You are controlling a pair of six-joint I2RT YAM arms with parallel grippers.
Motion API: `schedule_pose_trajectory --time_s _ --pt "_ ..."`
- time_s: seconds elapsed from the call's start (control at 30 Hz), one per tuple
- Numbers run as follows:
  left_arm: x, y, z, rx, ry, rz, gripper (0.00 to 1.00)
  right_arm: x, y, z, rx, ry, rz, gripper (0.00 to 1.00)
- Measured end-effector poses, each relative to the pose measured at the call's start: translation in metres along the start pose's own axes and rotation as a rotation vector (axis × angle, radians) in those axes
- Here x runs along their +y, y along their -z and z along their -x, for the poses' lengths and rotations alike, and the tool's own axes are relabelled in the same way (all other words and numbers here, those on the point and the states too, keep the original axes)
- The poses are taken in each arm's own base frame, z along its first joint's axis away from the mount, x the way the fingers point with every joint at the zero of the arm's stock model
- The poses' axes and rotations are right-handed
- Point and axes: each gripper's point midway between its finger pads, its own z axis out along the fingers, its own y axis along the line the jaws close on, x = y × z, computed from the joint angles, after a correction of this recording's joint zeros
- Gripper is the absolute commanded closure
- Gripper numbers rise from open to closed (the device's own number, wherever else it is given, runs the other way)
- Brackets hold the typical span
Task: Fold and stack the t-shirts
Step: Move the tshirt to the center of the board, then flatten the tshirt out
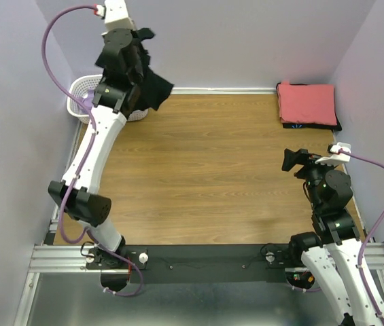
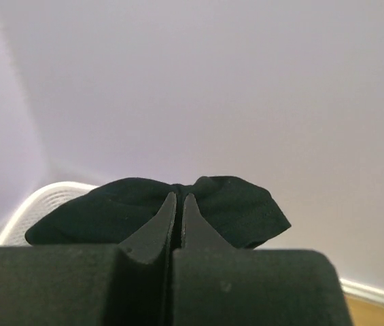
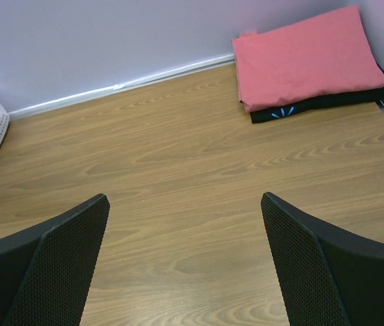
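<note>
Two arms are in view, and only the left one carries cloth. The left pincer (image 1: 138,39) is clamped tight on the black t-shirt (image 1: 152,83). In the left wrist view its fingers (image 2: 190,221) meet with almost no gap and the fabric bunches out to either side of the tips. From above, a small tuft of the shirt stands beyond the pincer, while the bulk hangs down and to the right of it, clear of the worktop (image 1: 212,170). The lower hem hangs at the far left corner, just beside the white lattice basket (image 1: 81,94).

The left arm is extended far forward and raised, with its forearm rising steeply from the elbow near the base rail. The wrist is lifted high in front of the back wall, above the basket. The wrist camera looks out at the wall, with the basket rim at lower left.

The right pincer (image 1: 291,159) stands wide apart and holds nothing; bare wood shows between its fingers (image 3: 62,255). The right arm is folded compactly above its base at the near right and faces the back wall to the left of the far right corner.

At that corner the coral-red t-shirt (image 1: 307,102) lies folded on top of the dark t-shirt with teal mark (image 3: 327,105), well apart from both pincers.
</note>
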Motion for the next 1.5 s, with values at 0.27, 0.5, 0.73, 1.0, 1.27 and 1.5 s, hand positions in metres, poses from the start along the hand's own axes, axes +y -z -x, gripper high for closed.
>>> schedule_pose_trajectory --time_s 0.27,0.5,0.73,1.0,1.27,1.5 --pt "-0.101 0.112 0.052 -0.049 0.147 -0.417 1.00 0.000 0.001 0.002 -0.009 -0.003 0.003 0.00" --pt "-0.111 0.174 -0.032 0.092 0.230 -0.567 0.37 0.007 0.000 -0.001 0.007 -0.003 0.041 0.00" --pt "-0.034 0.192 -0.231 0.459 0.121 -0.318 0.19 0.035 -0.018 -0.041 0.215 -0.020 0.159 0.00" --pt "0.016 0.233 -0.303 0.650 0.063 -0.262 0.19 0.075 -0.036 -0.105 0.598 -0.050 0.325 0.00" --pt "0.004 0.265 -0.372 0.901 0.001 -0.368 0.19 0.097 -0.016 -0.184 0.936 -0.025 0.344 0.01" --pt "-0.005 0.282 -0.405 1.046 -0.053 -0.453 0.19 0.084 -0.012 -0.194 0.963 0.020 0.248 0.19"
